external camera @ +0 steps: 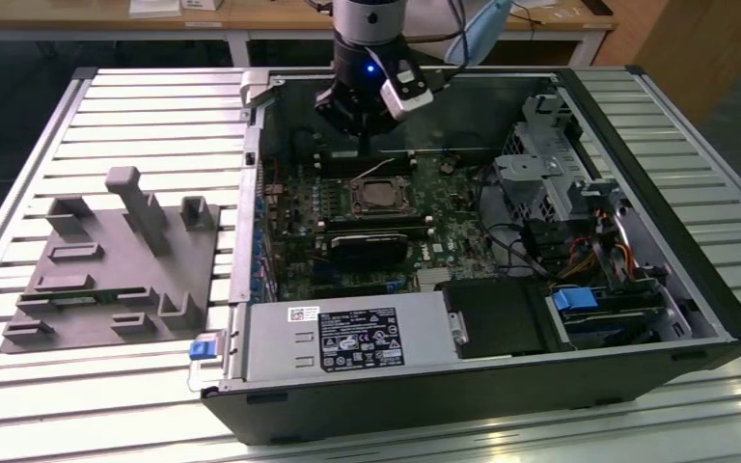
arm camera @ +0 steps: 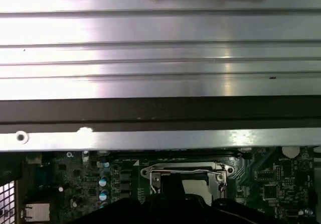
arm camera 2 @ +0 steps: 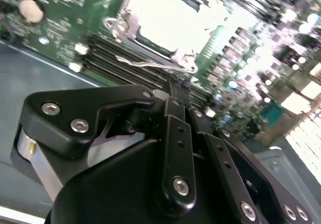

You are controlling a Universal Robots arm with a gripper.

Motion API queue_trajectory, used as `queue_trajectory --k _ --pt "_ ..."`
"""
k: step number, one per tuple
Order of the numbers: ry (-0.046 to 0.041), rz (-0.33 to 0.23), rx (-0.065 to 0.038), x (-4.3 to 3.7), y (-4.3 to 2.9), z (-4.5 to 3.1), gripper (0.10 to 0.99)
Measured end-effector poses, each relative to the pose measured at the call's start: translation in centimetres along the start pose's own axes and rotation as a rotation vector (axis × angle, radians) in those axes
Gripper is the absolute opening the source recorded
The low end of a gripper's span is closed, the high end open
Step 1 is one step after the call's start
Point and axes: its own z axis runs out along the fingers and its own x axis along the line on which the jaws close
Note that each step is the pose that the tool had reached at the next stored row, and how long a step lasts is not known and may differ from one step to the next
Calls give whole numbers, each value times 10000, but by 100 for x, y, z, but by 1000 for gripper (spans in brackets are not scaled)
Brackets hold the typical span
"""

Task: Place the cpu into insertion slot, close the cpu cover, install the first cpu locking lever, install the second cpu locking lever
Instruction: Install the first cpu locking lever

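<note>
Fixture, grey moulded plastic with upright posts, on the slatted table at the exterior view's left, well apart from the work. Board, green, matt, densely studded, with the square silvery-rimmed slot mid-board; the cpu sits flat in it, metal top bright, and the cover, a thin metal frame, is apparently down around it. Lever, bent wire, long axis along the slot edge nearest the gripper, whose slim black fingers are pressed together, nothing seen between them, tips just beside the lever, slot straight ahead.
</note>
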Motion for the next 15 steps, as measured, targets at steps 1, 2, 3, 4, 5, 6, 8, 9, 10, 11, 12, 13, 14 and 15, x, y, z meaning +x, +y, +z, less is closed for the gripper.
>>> queue_trajectory --k 1,2,3,4,5,6,8,9,10,11,12,13,14,15 --pt "1 0 -20 -11 0 3 106" --pt "2 0 -45 -13 0 4 106" --pt "6 3 -113 -13 0 5 106" --pt "11 6 -279 -13 -1 7 106" --pt "20 11 -458 -13 -2 8 106" --pt "25 13 -621 -13 -3 11 106" --pt "17 13 -661 -13 -3 28 106" --pt "14 13 -660 -14 -4 33 106" --pt "10 4 -658 -14 -4 41 106" --pt "13 -45 -659 -17 -4 52 106" --pt "18 -149 -661 -18 -4 62 106" --pt "27 -266 -662 -18 -5 69 106" --pt "32 -352 -664 -21 -5 76 106" --pt "33 -368 -664 -25 -5 81 106"
